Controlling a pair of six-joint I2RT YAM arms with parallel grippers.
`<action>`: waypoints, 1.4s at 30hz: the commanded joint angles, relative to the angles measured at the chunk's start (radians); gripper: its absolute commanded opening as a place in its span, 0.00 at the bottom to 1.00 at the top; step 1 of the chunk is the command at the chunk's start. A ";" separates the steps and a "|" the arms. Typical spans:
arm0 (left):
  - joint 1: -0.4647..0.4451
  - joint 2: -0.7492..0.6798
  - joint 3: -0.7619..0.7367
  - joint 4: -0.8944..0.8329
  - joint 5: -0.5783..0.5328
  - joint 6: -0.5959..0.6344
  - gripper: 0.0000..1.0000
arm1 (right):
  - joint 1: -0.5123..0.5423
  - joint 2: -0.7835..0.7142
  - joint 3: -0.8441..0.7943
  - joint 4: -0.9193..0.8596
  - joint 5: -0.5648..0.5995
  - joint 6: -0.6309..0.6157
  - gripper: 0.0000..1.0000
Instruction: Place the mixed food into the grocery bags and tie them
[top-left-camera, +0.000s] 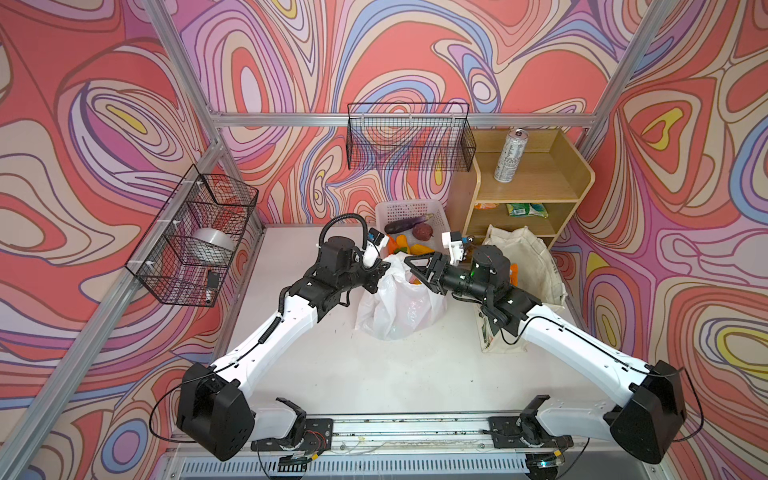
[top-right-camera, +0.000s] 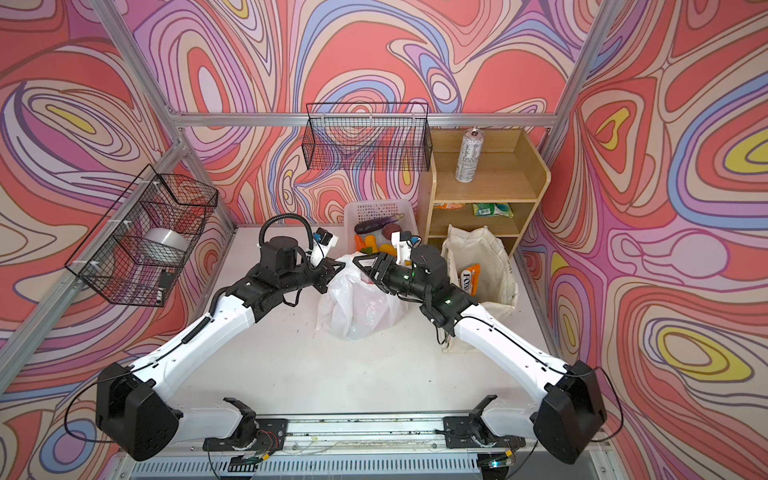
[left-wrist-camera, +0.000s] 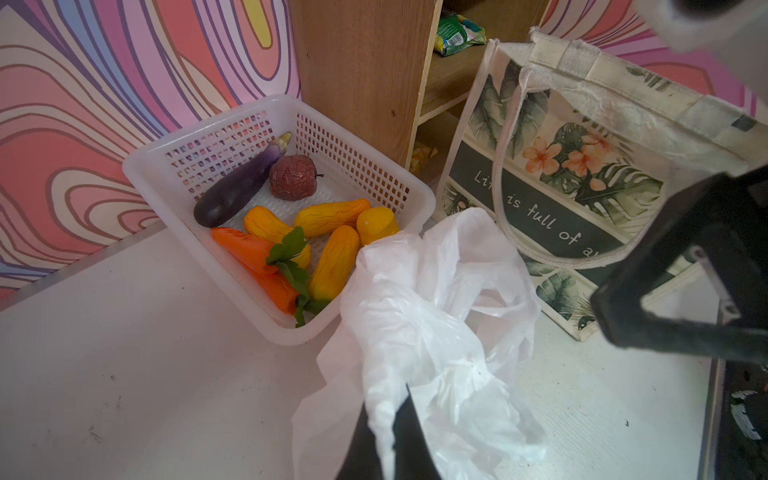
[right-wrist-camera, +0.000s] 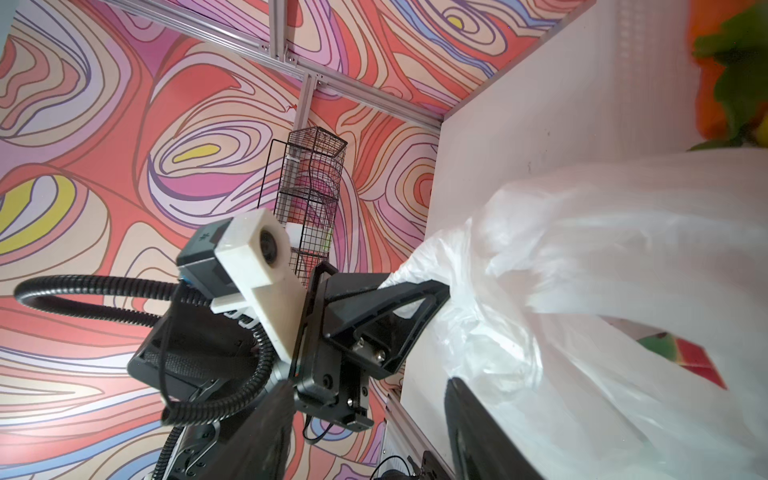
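Plastic bag (top-left-camera: 400, 309) is pinched at its rim by the left gripper (top-left-camera: 383, 269). Beside it the right gripper (top-left-camera: 412, 269) stands spread, apparently empty.

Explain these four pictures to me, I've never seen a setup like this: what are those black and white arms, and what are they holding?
These are two robot arms mounted at the front of a white table, each ending in a two-fingered gripper. Two pictures look down from overhead; the other two come from cameras on the arms' wrists. On the table sit a thin crinkly white plastic bag, a white lattice plastic basket holding toy produce such as a purple eggplant, and a cream canvas tote with leaf print. A tall silver can stands on a wooden shelf. The left gripper is shut, pinching the plastic bag's edge. The right gripper is open beside the bag's mouth, seemingly holding nothing.
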 joint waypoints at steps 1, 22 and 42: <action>-0.010 -0.020 -0.013 0.035 -0.022 0.023 0.00 | 0.019 0.061 -0.030 0.127 0.021 0.114 0.61; -0.055 -0.084 -0.068 0.027 0.107 0.040 0.00 | 0.026 0.338 -0.028 0.527 0.081 0.380 0.63; -0.081 -0.032 -0.068 -0.051 0.175 0.032 0.00 | 0.017 0.484 -0.012 0.775 -0.055 0.405 0.00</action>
